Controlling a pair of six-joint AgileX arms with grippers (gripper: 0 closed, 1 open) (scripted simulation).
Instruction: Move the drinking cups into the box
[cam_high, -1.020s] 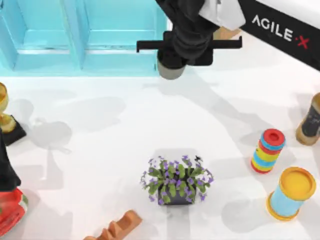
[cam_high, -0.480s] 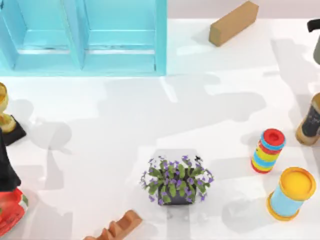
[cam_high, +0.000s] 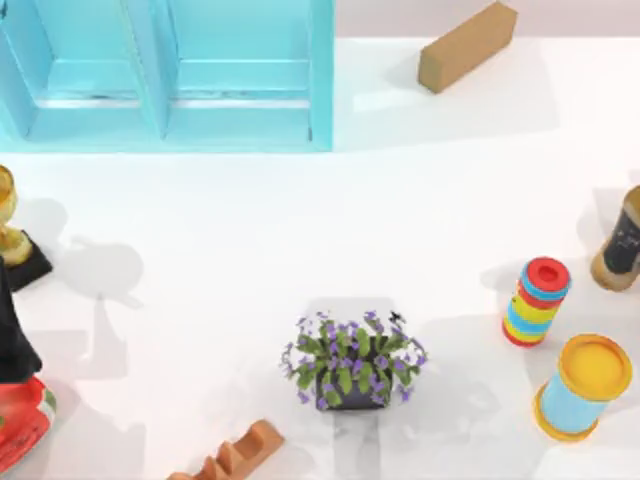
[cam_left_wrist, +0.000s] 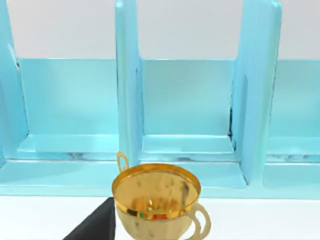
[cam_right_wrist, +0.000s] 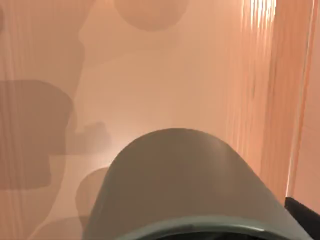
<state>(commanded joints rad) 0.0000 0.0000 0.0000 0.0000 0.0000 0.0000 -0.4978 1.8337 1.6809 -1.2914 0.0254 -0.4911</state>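
The olive-grey drinking cup (cam_right_wrist: 185, 185) looms close in the right wrist view, its rim toward the camera, over a peach-coloured surface. A black bit of my right gripper shows at its side, and the cup sits held there. The box (cam_high: 320, 80), a large turquoise bin with upright dividers, stands at the table's back left. In the left wrist view the box (cam_left_wrist: 127, 100) faces the camera with bare compartments, behind a gold trophy cup (cam_left_wrist: 156, 200). A dark part of my left arm (cam_high: 12, 335) rests at the left edge.
A brown block (cam_high: 467, 45) lies right of the box. A potted plant (cam_high: 352, 360) stands front centre. At the right are a striped cylinder (cam_high: 537, 301), a yellow-lidded canister (cam_high: 583, 387) and a brown can (cam_high: 622, 245). The gold trophy (cam_high: 8, 235) is at the left.
My right arm, which held the olive-grey cup beside the box's right wall, has swung off past the right edge of the top view with the cup. The table things have not moved.
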